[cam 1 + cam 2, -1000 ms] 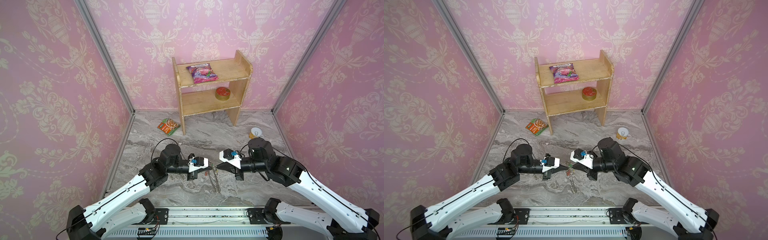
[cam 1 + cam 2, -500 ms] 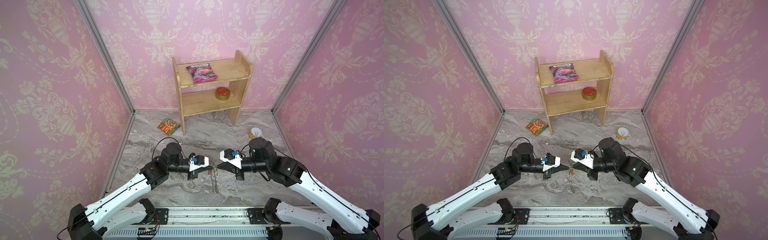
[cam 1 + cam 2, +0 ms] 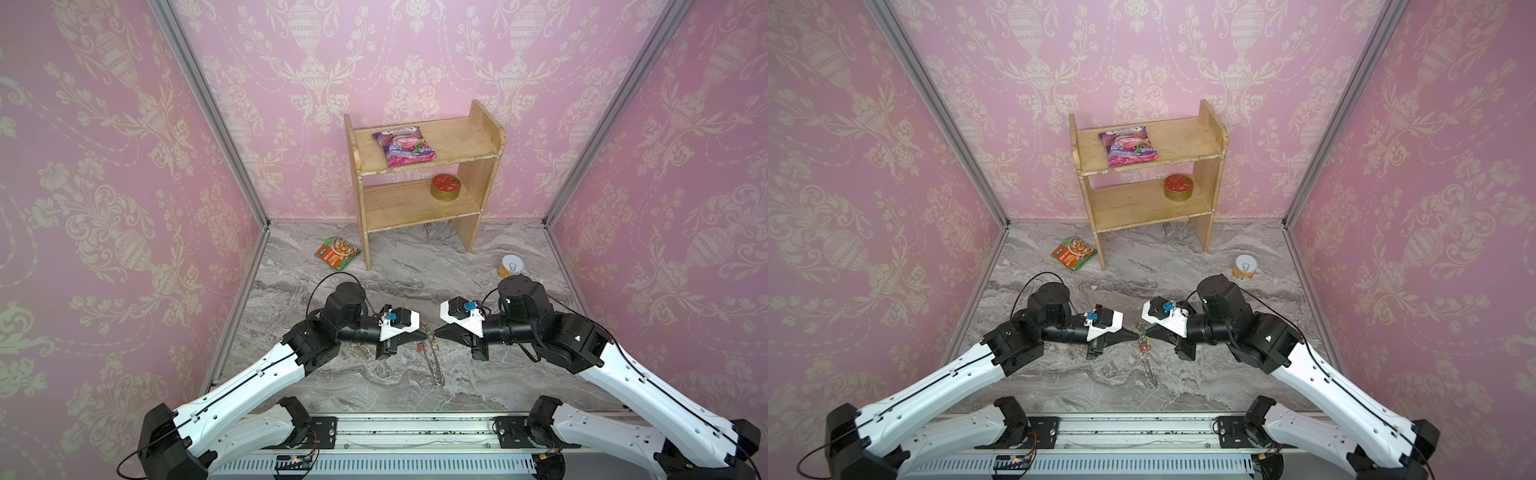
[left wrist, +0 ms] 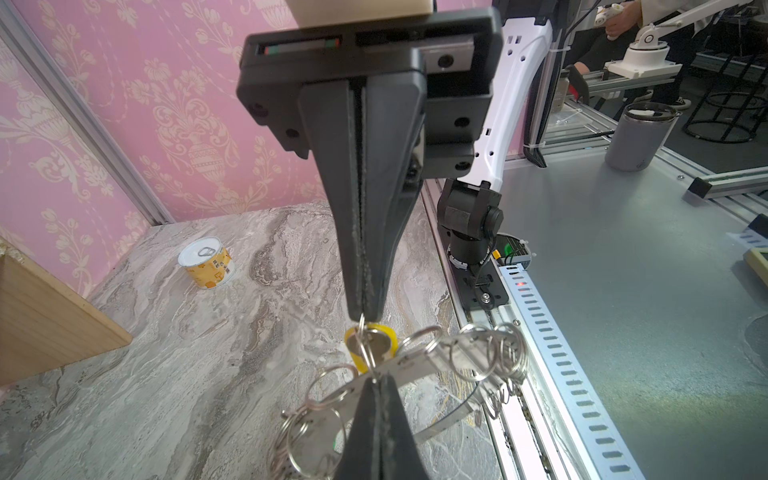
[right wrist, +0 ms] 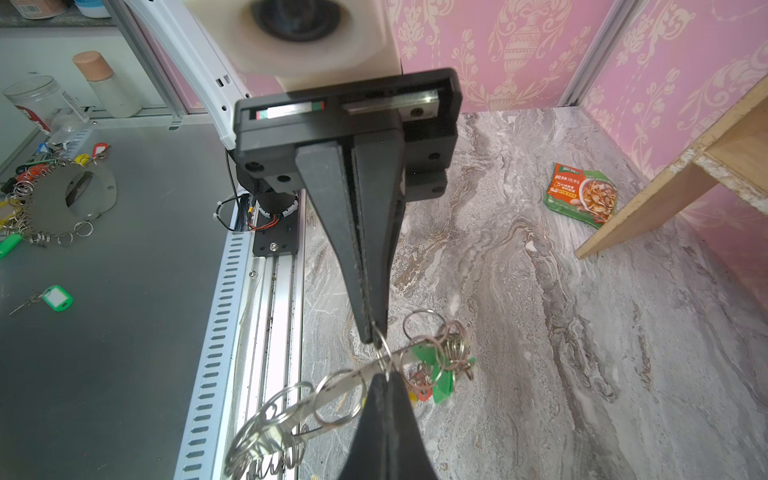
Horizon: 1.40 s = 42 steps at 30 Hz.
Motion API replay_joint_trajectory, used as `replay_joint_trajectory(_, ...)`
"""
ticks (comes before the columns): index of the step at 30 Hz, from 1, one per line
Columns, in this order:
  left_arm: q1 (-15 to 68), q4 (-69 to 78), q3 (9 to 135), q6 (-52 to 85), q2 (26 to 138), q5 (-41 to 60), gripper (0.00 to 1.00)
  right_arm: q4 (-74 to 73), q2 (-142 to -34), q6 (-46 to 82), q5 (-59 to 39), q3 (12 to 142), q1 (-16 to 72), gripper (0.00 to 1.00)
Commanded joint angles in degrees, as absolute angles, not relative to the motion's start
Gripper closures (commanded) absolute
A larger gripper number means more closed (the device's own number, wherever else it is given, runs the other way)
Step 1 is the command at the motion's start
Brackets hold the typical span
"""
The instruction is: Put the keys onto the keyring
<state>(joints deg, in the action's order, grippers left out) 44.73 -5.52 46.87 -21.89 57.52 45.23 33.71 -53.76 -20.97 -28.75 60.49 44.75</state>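
Observation:
The keyring [image 4: 436, 358] is a flat grey metal ring with wire loops on its rim. It hangs edge-on between the two arms in both top views [image 3: 434, 361] [image 3: 1149, 365]. My left gripper [image 4: 374, 379] [image 3: 424, 332] is shut on its upper rim. Tip to tip with it, my right gripper [image 5: 384, 376] [image 3: 436, 332] is shut on a wire loop [image 5: 382, 351] there. A yellow-tagged key [image 4: 372, 343] hangs on that loop. Green-tagged keys [image 5: 438, 376] and a red-tagged key [image 5: 422, 392] hang among the loops beside it.
A wooden shelf [image 3: 424, 203] at the back wall holds a pink snack bag [image 3: 403, 146] and a gold tin [image 3: 445, 188]. A soup packet [image 3: 336, 253] and a small can [image 3: 512, 266] lie on the marble floor. The arms' base rail [image 3: 415, 428] runs along the front.
The left arm has crept slightly away from the front. Both grippers stay shut at the ring, which hangs about where it was.

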Motion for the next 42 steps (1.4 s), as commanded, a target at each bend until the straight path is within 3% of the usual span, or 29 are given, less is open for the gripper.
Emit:
replay_joint_trajectory(1, 44.66, -7.13, 48.43, -21.12, 58.04, 48.13, 1.00, 30.40, -52.83, -20.06, -29.72, 62.51, 44.55, 1.00)
replay_joint_trajectory(42, 41.49, -3.29, 49.11, -14.86, 59.72, 53.26, 1.00, 35.29, -53.52, -23.27, -27.57, 63.30, 47.49, 1.00)
